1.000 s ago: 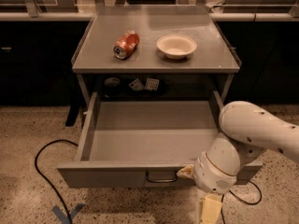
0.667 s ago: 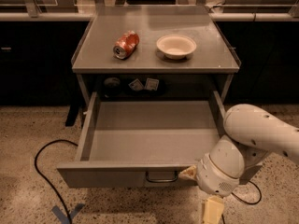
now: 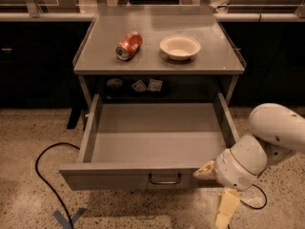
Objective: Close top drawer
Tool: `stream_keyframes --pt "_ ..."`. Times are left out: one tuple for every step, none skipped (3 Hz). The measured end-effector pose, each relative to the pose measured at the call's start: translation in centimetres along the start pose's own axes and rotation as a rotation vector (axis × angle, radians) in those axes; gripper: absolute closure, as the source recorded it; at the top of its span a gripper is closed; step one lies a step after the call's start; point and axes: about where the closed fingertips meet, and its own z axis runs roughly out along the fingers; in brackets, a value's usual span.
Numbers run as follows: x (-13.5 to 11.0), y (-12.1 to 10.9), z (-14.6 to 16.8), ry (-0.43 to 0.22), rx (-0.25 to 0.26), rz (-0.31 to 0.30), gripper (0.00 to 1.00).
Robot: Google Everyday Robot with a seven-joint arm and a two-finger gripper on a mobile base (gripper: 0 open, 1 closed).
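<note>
The top drawer (image 3: 114, 179) of the grey metal table is pulled far out and is empty inside. Its grey front panel faces me, with a small dark loop handle (image 3: 165, 179) at its middle. My gripper (image 3: 215, 191) is at the right end of the drawer front, below and right of the handle. One cream finger (image 3: 205, 171) lies against the top right edge of the front panel. The other finger (image 3: 227, 209) points down toward the floor, apart from the first. The gripper holds nothing.
On the tabletop (image 3: 157, 61) lie a crushed red can (image 3: 128, 46) and a white bowl (image 3: 180, 46). Small items (image 3: 147, 85) sit on the shelf under the top. A black cable (image 3: 47, 175) loops on the speckled floor at left, by blue tape (image 3: 66, 218).
My arm has shifted a little to the right along the drawer front. The drawer stands about as far out as before.
</note>
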Motion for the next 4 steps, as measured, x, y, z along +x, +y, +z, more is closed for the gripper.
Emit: stream_keyframes --pt "0.0 -2.3 -1.4 -0.024 0.02 0.001 0.0" --pt "-2.1 -6.8 -1.6 -0.03 -0.004 -0.031 0.0" --pt "-2.1 -6.8 -1.6 -0.03 -0.004 -0.031 0.0" --pt "-2.1 -8.2 -3.1 -0.027 0.038 -0.005 0.0"
